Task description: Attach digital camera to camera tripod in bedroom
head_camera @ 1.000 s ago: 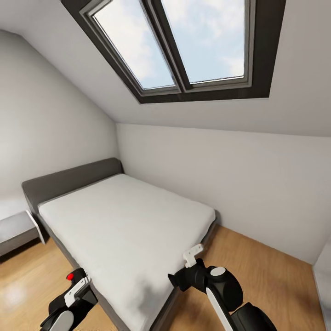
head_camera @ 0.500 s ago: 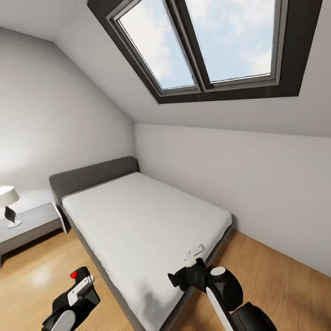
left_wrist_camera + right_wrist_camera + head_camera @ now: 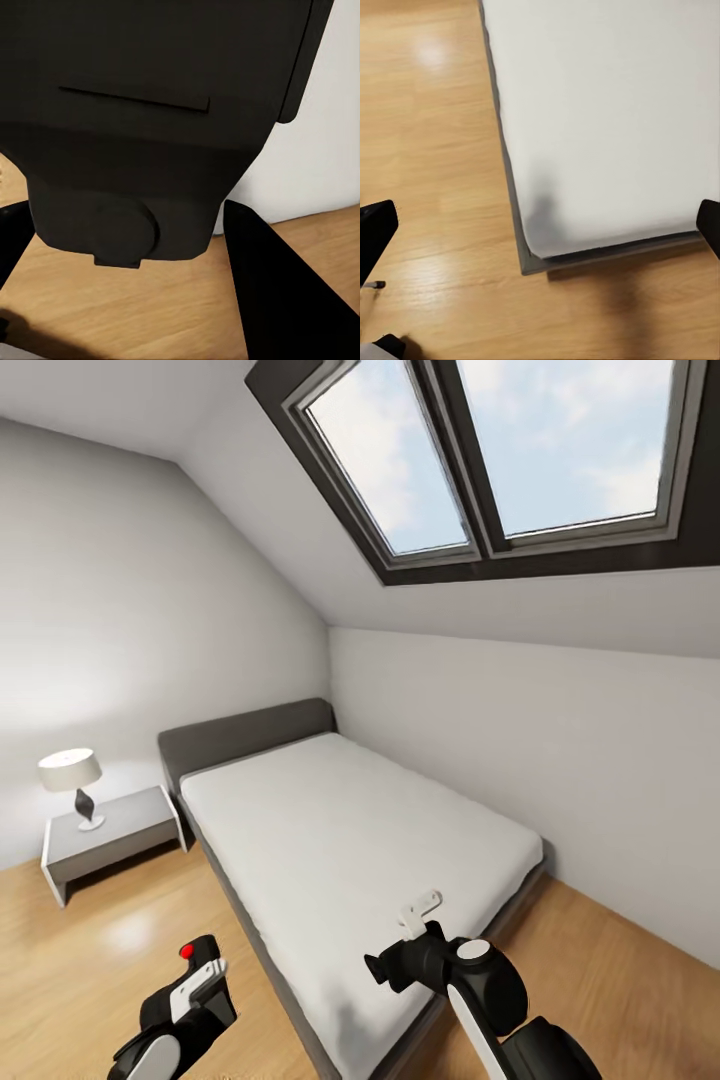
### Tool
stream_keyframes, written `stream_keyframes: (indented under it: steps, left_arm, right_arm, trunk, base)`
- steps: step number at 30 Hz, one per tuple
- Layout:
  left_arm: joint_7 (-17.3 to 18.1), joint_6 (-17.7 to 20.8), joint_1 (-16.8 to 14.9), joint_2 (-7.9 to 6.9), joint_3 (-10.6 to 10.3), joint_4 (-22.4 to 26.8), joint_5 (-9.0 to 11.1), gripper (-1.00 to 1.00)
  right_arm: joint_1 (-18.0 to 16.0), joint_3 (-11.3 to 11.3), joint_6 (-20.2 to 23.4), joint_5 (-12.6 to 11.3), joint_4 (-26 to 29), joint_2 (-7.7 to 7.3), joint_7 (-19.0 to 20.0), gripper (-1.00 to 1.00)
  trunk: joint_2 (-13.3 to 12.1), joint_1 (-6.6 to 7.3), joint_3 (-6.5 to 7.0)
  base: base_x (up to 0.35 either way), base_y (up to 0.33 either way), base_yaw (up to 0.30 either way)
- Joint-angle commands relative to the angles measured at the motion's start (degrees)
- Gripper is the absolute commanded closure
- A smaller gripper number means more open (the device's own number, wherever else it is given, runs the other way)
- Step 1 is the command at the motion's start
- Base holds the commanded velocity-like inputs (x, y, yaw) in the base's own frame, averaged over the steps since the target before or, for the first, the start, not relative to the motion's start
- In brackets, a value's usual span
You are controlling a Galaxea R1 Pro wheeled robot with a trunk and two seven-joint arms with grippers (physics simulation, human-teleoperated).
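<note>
Gripping the digital camera [image 3: 190, 960] in our left hand [image 3: 185, 1000] at seven o'clock, our right hand [image 3: 420, 915] released over the bed [image 3: 350, 840].

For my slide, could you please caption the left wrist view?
Left tool shut on small black boxy camera above light wood plank floor.

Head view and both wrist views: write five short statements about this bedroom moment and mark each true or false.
1. The left hand holds the digital camera. True.
2. A lamp stands on the nightstand beside the bed. True.
3. The right hand grips a tripod leg. False: its fingers are spread wide with nothing between them.
4. The skylight shows a night sky. False: blue sky with clouds.
5. The floor is grey carpet. False: light wood planks.
</note>
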State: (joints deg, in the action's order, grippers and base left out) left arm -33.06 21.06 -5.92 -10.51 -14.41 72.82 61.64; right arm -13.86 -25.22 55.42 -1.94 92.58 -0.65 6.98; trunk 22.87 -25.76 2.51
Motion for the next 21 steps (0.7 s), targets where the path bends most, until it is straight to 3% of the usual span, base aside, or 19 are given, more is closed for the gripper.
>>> stream_keyframes:
  steps: [1, 10, 15, 21]
  left_arm:
    - [-0.4, 0.1, 0.0, -0.04, -0.2, 0.1, 0.2, 1.00]
    - [-0.4, 0.1, -0.1, 0.16, -0.4, 0.0, -3.1, 1.00]
    - [-0.3, 0.1, -0.1, 0.22, -0.4, -0.1, -3.9, 1.00]
    - [-0.3, 0.1, -0.1, 0.29, -0.4, -0.1, -4.1, 1.00]
  right_arm:
    - [0.0, 0.0, 0.2, -0.2, 0.1, -0.05, 0.0, -1.00]
    - [0.0, -0.1, 0.2, -0.2, 0.1, -0.01, 0.0, -1.00]
    - [0.0, 0.0, 0.2, -0.2, 0.1, -0.04, 0.0, -1.00]
    - [0.1, -0.1, 0.2, -0.2, 0.1, -0.05, 0.0, -1.00]
  trunk:
    - [0.0, -0.02, -0.03]
    - [0.0, -0.02, -0.03]
    - [0.0, -0.02, -0.03]
    - [0.0, -0.02, -0.03]
  base:
    - [0.000, -0.187, 0.249]
    - [0.000, -0.275, 0.248]
    - [0.000, -0.281, 0.248]
    - [0.000, -0.081, 0.248]
